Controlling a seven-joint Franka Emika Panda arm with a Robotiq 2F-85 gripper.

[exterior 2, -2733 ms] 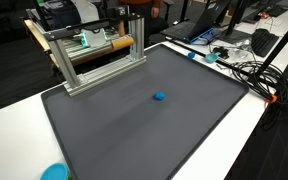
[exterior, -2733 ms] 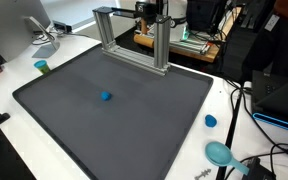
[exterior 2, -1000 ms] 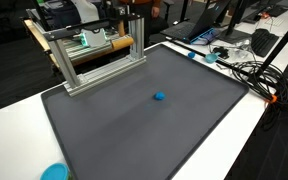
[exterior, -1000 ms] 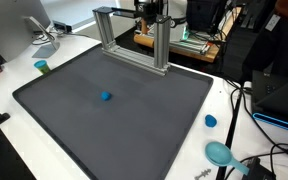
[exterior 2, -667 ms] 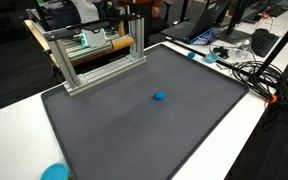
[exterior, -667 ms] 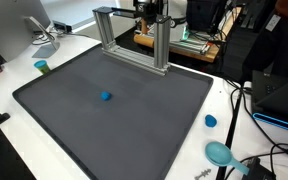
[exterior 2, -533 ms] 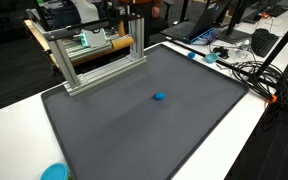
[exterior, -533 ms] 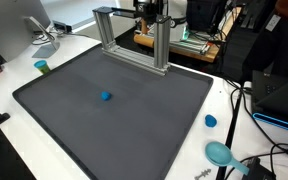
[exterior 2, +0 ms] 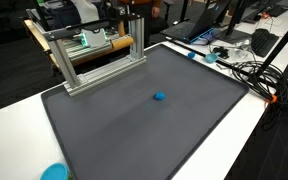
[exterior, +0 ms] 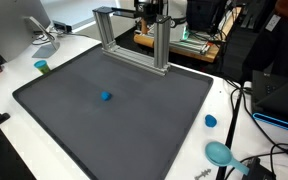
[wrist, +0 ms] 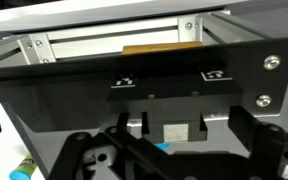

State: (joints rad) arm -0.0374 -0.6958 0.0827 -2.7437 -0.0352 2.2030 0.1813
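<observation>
Wrist view: black claw [wrist: 169, 150] fills the lower picture, its linkages spread to either side; fingertips out of frame, so I cannot tell whether the claw is apart or together; nothing seen held between them. Directly ahead of the claw, close, silver extruded-aluminium frame [wrist: 104, 45]; a round orange-brown wooden roller [wrist: 162, 47] lies behind the frame's upper rail.

In an exterior view the claw [exterior: 150, 11] sits at the top of the frame [exterior: 164, 45], just above its upper beam at the post end; contact cannot be judged. The frame [exterior 2: 99, 68] stands upright on the dark grey rectangular mat [exterior: 134, 130], along one edge.

Small round blue piece [exterior: 105, 97] lies on the mat, well apart from the frame, out in front of it near the mat's middle; same piece in both exterior views [exterior 2: 159, 97]; nothing touches it.

Off the mat, on the tabletop: small green cup [exterior: 42, 67], well away from the frame's far post; small blue round cap [exterior: 211, 121] and pale teal shallow bowl [exterior: 219, 152], both well apart from the frame, past the mat edge.
</observation>
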